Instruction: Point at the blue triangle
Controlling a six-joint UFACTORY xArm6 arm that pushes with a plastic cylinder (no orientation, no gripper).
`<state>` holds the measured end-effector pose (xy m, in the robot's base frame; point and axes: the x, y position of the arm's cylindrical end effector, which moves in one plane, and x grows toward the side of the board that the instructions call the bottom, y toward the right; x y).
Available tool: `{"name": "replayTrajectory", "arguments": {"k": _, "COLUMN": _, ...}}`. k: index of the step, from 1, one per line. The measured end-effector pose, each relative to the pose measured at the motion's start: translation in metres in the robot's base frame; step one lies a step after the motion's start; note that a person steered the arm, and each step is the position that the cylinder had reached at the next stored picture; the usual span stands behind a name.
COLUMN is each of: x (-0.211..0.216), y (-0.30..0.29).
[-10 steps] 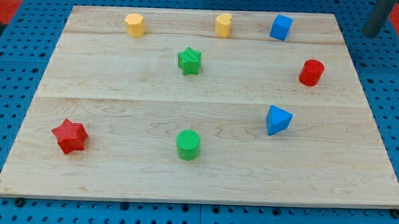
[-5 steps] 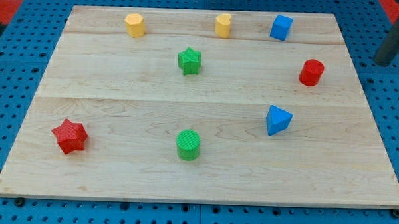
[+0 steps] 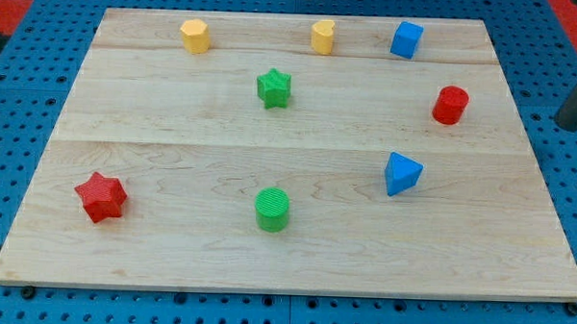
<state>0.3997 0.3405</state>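
Camera view shows our rod at the view's right edge, off the wooden board [image 3: 169,264] and over the blue pegboard; my tip [image 3: 567,127] is its lower end, as far as we can make out. We carry no gripper, so there is nothing to open or close, and the tip touches no block.

Our target, the blue triangle [image 3: 402,173], sits on the board's lower right part, free on all sides. From the tip it lies at about eight o'clock, well apart. The red cylinder [image 3: 450,105] stands at roughly one o'clock from the triangle, near the board's right side, and the blue cube [image 3: 405,39] is far up at twelve o'clock of it. The green cylinder [image 3: 272,209] lies off at eight o'clock from the triangle, with the green star [image 3: 273,87] at ten o'clock. The red star [image 3: 101,196], the yellow hexagon [image 3: 194,35] and the yellow heart-like block [image 3: 322,36] are remote and of no concern.

We judge the reach barely begun. To do it well, we should slide in along that eight o'clock line, passing below the red cylinder, and slow as we near the triangle's right corner. Since we only point, we should stop just beside it rather than nudge it, as a block this light would likely skid.
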Motion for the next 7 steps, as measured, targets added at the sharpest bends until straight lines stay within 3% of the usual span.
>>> {"name": "replayTrajectory", "arguments": {"k": 2, "x": 0.050, "y": -0.051}}
{"name": "replayTrajectory", "arguments": {"k": 4, "x": 0.062, "y": -0.116}}
{"name": "replayTrajectory", "arguments": {"k": 6, "x": 0.043, "y": -0.145}}
{"name": "replayTrajectory", "arguments": {"k": 7, "x": 0.036, "y": -0.204}}
